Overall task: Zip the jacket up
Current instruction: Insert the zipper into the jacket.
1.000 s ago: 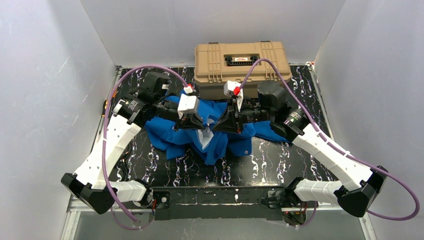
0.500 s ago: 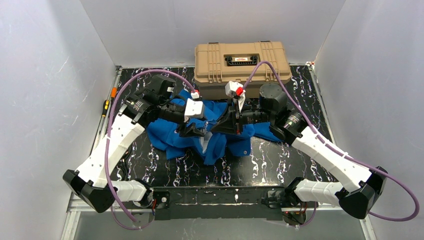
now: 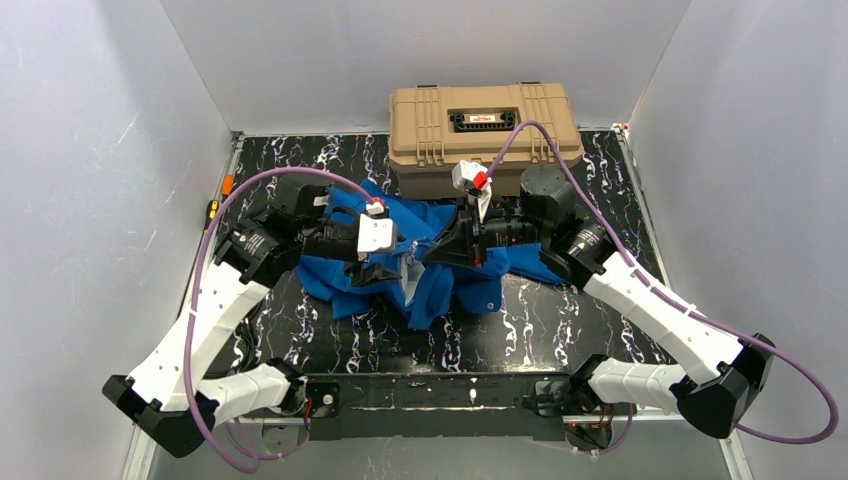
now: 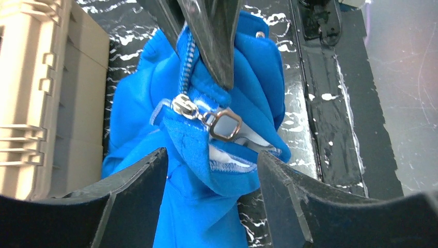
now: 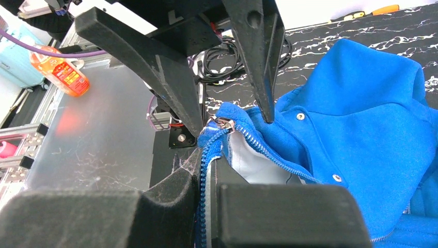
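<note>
A: Where's the jacket (image 3: 450, 288) lying?

B: Bunched up in the middle of the counter (image 3: 560, 320), just in front of the tan case (image 3: 485, 122), with a flap of pale lining showing.

A: And the arms?

B: They mirror each other. The left arm (image 3: 215, 300) has its elbow swung out low to the left. Its forearm climbs toward the jacket, and the wrist bends inward so the left gripper (image 4: 212, 155) points across to the right. The right arm (image 3: 650, 295) does the same from the other side, so the two tips nearly meet over the cloth.

A: Holding anything?

B: The right gripper (image 5: 206, 175) is clenched on the jacket's edge, right along the zipper teeth, holding that edge up. The left gripper is released, its jaws spread wide on either side of the zipper pull (image 4: 225, 125). The pull hangs free between them, touching neither.
</note>
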`<state>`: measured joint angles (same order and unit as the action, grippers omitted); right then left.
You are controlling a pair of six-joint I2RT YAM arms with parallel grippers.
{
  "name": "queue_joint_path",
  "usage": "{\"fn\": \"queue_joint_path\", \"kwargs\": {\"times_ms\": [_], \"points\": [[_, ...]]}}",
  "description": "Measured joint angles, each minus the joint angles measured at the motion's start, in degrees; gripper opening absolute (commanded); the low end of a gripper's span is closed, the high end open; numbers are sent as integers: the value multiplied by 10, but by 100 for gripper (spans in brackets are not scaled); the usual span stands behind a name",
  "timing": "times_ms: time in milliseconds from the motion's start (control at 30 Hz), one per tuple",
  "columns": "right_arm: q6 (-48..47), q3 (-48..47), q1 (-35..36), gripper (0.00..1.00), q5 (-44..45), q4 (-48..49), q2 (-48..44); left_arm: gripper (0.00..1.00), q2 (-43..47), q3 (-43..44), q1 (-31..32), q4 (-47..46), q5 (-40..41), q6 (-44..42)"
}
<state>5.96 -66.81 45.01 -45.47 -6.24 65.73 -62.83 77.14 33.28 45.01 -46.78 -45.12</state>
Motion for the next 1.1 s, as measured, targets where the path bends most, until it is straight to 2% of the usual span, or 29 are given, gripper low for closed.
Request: {"fn": "queue_joint_path", "kwargs": {"times_ms": [233, 500, 1100], "points": [[4, 0, 0, 1, 0, 1, 3, 55, 18, -26, 16, -78, 31, 40], [10, 0, -2, 1, 3, 2, 3, 47, 25, -48, 18, -102, 55, 39], [21, 0, -4, 1, 14, -5, 4, 6, 49, -54, 48, -103, 74, -24]]}}
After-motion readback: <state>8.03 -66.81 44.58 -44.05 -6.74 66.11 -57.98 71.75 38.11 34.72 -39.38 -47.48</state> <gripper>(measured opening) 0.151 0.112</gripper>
